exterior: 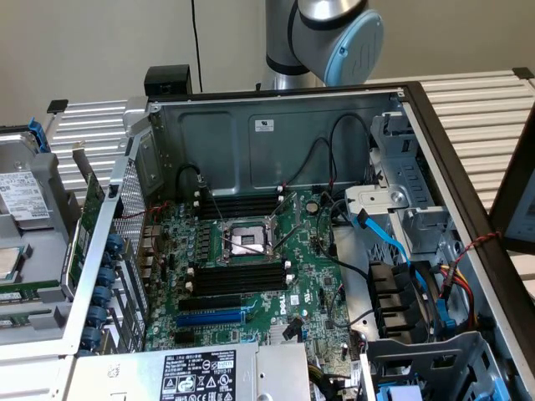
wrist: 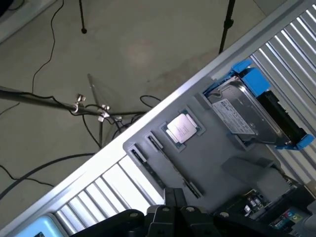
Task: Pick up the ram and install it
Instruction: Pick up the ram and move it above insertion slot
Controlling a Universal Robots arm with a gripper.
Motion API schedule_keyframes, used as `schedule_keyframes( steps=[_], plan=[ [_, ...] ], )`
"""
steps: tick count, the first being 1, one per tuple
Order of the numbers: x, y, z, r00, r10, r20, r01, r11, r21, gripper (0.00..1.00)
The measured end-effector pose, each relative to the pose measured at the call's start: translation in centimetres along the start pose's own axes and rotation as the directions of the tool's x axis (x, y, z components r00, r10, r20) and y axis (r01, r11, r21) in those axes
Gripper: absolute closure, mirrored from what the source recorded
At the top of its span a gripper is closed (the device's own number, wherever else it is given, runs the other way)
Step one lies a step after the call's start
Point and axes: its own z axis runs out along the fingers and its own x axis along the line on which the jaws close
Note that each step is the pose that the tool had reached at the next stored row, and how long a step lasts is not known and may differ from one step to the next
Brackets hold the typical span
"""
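The ram looks like the thin green sticks (exterior: 25,294) lying in a grey parts tray (exterior: 38,251) at the exterior view's left, outside the computer case. In the wrist view the same tray (wrist: 217,158) holds long narrow grooves (wrist: 165,168) with dark strips in them; I cannot tell whether these are ram seen edge-on. My gripper (wrist: 173,210) hangs high above this tray as a dark mass, with nothing visibly in it. The black memory slots (exterior: 238,276) lie on both sides of the CPU socket (exterior: 242,241) on the motherboard.
The tray also holds a silver CPU (wrist: 182,129) and a hard drive in a blue carrier (wrist: 247,111). The arm's joint (exterior: 334,33) stands behind the open case (exterior: 276,134). Cables (exterior: 393,251) and drive bays crowd the case's right side. Beyond the table lie floor cables and stands (wrist: 74,108).
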Motion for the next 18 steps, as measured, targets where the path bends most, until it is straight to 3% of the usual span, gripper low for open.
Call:
schedule_keyframes(
  steps=[4, 9, 15, 18],
  plan=[
    [0.0, 0.0, 0.06, 0.9974, -0.072, -0.0035, 0.072, 0.9974, -0.0017, 0.89],
    [0.01, -0.01, 0.14, 0.9866, -0.163, -0.008, 0.163, 0.9867, -0.0038, 0.89],
    [0.01, -0.02, 0.24, 0.963, -0.269, -0.0161, 0.269, 0.9632, -0.0003, 0.89],
    [0.01, -0.02, 0.28, 0.9467, -0.321, -0.0232, 0.321, 0.947, 0.0, 0.89]
  ],
)
